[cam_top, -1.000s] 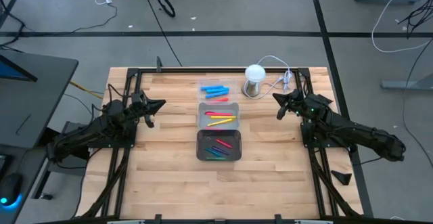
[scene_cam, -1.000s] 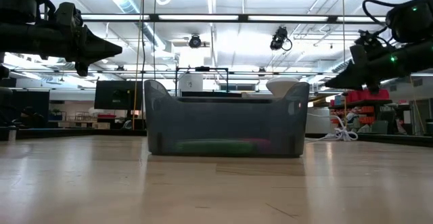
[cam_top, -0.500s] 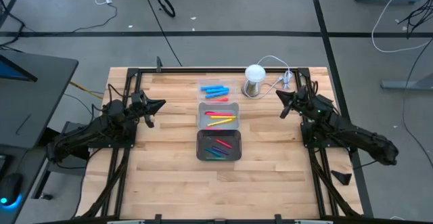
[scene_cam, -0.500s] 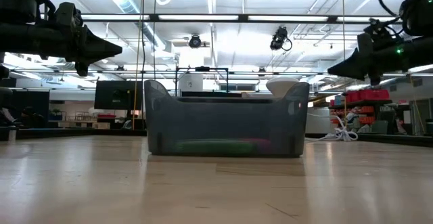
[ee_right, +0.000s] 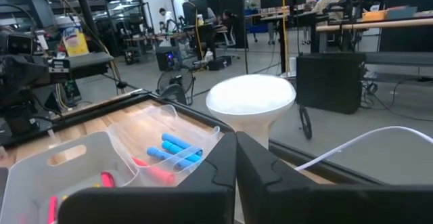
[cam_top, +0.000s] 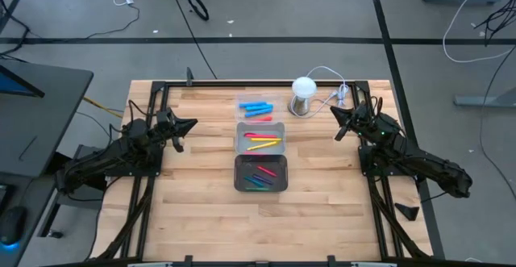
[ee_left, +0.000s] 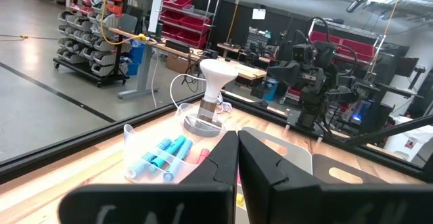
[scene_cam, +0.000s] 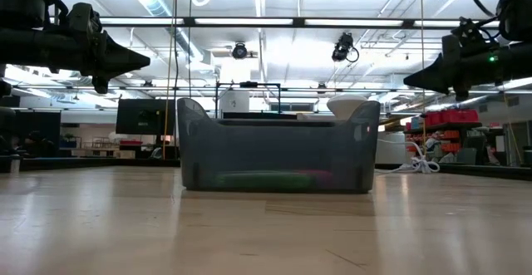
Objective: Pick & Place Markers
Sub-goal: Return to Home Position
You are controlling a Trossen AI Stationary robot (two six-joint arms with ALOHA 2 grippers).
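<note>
Your wooden counter (cam_top: 201, 210) carries three containers in one straight row, and that row lies between your left jaws and your right jaws. Both jaws are closed, finger against finger, and grip nothing. Each hangs well above the counter, apart from every container, its tips aimed inward at the row. The clear bin (cam_top: 242, 100) sits farthest from the arm bases, just ahead of both pairs of tips. It holds several blue markers (cam_top: 256, 106) lying side by side and one red marker (cam_top: 263, 118) beside them. The light grey tray (cam_top: 239, 140) sits in the middle, slightly behind both pairs of tips. It holds yellow markers (cam_top: 262, 143) and red-pink ones. The dark grey tray (cam_top: 237, 174) sits nearest the arm bases, behind both jaws, with green, red and blue markers heaped inside. A white-domed metal cylinder (cam_top: 302, 96) stands beside the clear bin, nearer your right jaws than your left. A white cable (cam_top: 326, 73) loops from it toward the counter's far edge, ahead of the right jaws. No marker lies loose on the counter.
</note>
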